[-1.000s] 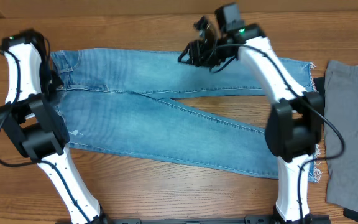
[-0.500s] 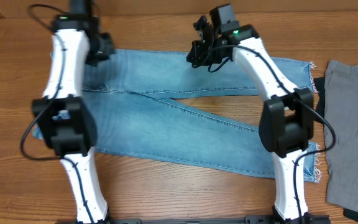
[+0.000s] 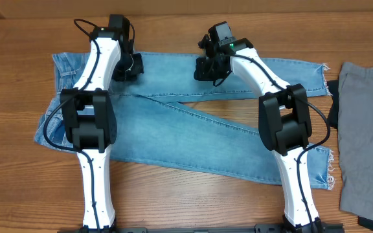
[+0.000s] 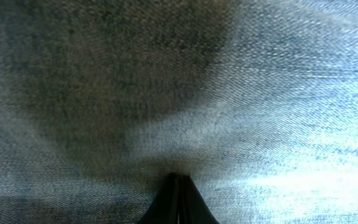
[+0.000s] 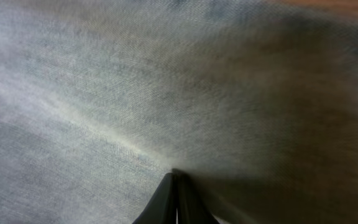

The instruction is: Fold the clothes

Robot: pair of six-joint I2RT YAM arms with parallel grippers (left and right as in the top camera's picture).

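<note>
The light blue jeans point(image 3: 193, 139) lie flat on the table, waist at the left and legs running right to frayed hems. One leg runs along the back and the other slants toward the front right. My left gripper point(image 3: 128, 66) is over the thigh of the back leg. In the left wrist view its fingers point(image 4: 177, 182) are shut, tips against the denim point(image 4: 166, 81). My right gripper point(image 3: 207, 68) is over the same leg near its middle. Its fingers point(image 5: 176, 177) are shut, tips on the denim point(image 5: 135, 81), where a faint crease meets them.
A grey garment point(image 3: 368, 129) lies at the right edge of the wooden table point(image 3: 173, 194). A dark item point(image 3: 333, 107) sits between it and the jeans' hems. Both arms reach from the front edge over the jeans.
My left arm has swung from the waist at the far left rightward onto the back leg. My right gripper has shifted slightly right and toward the front. The jeans have not visibly moved.
</note>
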